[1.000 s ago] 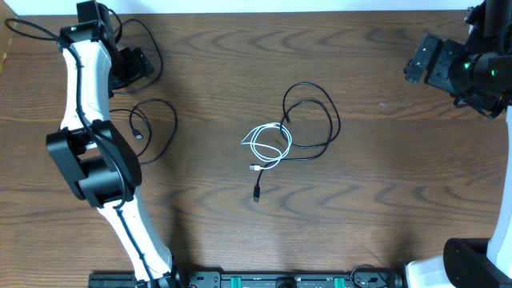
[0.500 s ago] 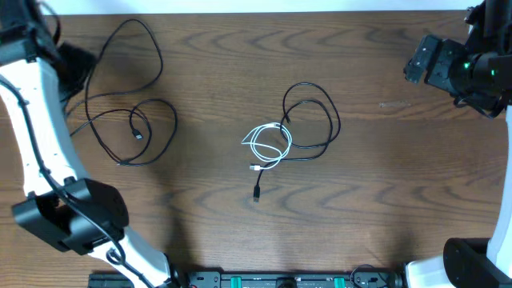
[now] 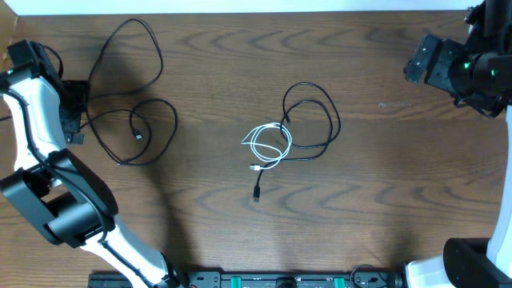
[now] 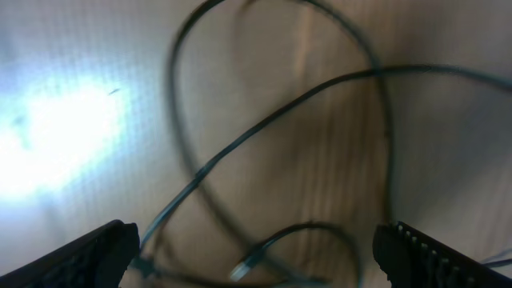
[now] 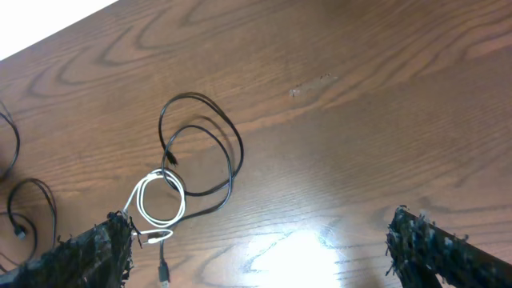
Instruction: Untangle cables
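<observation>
1 black cable (image 3: 175, 122) lies apart; black loop (image 3: 338, 122) overlaps white coil (image 3: 253, 142).

**Left arm (image 3: 32, 120) clearing the black cable (image 3: 175, 122)**

The left arm is swinging out from over the black cable toward the counter's (image 3: 384, 208) left edge, bringing its tool (image 3: 76, 112) just beside the cable's left side. The cable's large upper loop, partly covered a second ago, is now lying exposed.
</observation>
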Available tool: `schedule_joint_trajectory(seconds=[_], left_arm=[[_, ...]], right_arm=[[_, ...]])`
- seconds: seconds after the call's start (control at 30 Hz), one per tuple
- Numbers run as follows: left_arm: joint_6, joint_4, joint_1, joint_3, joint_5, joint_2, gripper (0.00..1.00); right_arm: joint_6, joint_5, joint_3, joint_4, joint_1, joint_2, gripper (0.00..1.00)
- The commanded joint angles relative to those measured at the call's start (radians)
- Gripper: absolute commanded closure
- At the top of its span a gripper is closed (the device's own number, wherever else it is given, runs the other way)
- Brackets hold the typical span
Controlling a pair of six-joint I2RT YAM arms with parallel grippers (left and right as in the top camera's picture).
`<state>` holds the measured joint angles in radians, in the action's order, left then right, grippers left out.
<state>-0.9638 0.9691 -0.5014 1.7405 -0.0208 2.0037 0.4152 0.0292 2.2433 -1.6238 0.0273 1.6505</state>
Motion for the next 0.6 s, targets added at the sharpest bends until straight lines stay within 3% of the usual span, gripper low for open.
schedule_joint_trajectory(seconds=[0.0,0.13,0.2,0.27,0.33,0.43,0.47,0.57], left_arm=[[0.044,-0.045,-0.002,-0.004,0.061,0.051,0.02],[0.043,-0.051,-0.002,-0.004,0.123,0.091,0.02],[0.043,-0.052,-0.002,-0.004,0.122,0.103,0.08],[0.044,-0.06,-0.002,-0.004,0.117,0.112,0.25],[0.054,-0.073,-0.002,-0.004,0.102,0.115,0.56],[0.096,-0.117,-0.002,0.0,0.108,0.11,0.85],[0.099,-0.131,-0.003,0.011,0.122,0.107,0.92],[0.108,-0.187,-0.015,0.071,0.203,0.082,0.92]], right_arm=[[-0.013,-0.004,0.0,-0.001,-0.001,0.005,0.01],[-0.012,-0.004,0.0,-0.001,-0.001,0.005,0.01],[-0.013,-0.004,0.0,-0.001,-0.001,0.005,0.01],[-0.013,-0.004,0.0,-0.001,-0.001,0.005,0.01],[-0.013,-0.004,0.0,-0.001,-0.001,0.005,0.01],[-0.013,-0.004,0.0,-0.001,-0.001,0.005,0.01],[-0.013,-0.004,0.0,-0.001,-0.001,0.005,0.01],[-0.013,-0.004,0.0,-0.001,-0.001,0.005,0.01]])
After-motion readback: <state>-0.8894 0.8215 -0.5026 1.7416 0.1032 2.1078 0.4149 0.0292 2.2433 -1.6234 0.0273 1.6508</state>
